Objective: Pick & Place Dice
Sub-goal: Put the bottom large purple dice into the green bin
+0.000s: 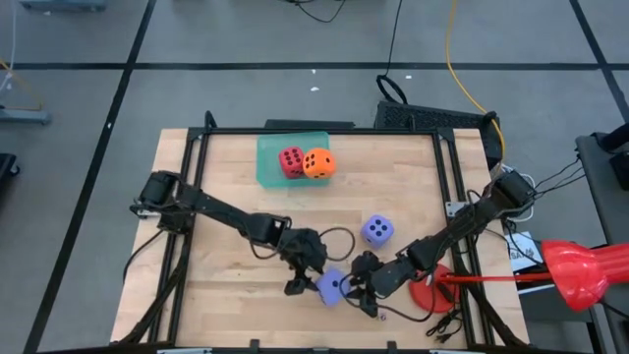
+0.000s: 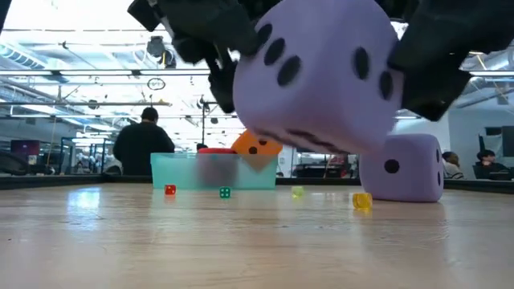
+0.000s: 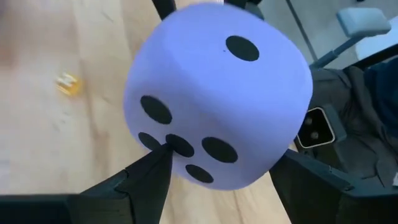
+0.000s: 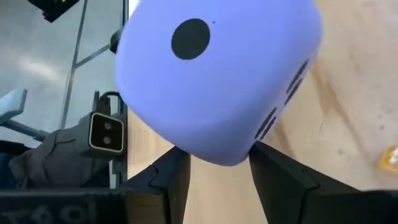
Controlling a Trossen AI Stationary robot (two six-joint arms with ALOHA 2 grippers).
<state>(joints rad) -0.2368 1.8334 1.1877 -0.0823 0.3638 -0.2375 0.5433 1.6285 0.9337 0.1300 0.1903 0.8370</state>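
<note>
Pale wooden table (image 1: 236, 265) filled the middle of the high view, grey floor around it. Going left to right, we saw our left arm reach in from the left edge to the lower centre, where the left gripper (image 1: 313, 275) stood part open with both fingers against a purple-blue die (image 1: 331, 287). That same die sat at the lower centre of the frame, lifted off the wood in the low view (image 2: 321, 80), and it was also pinched from the other side by the right gripper (image 1: 356, 291), whose fingers (image 4: 174, 177) were closed on its lower edge. Above centre, the teal tray (image 1: 267, 162) held the red die (image 1: 291, 160) and the orange die (image 1: 317, 164) side by side, touching. Right of centre, the second purple-blue die (image 1: 377, 230) rested alone on the wood. Far right, a red object (image 1: 580, 270) lay off the table
</note>
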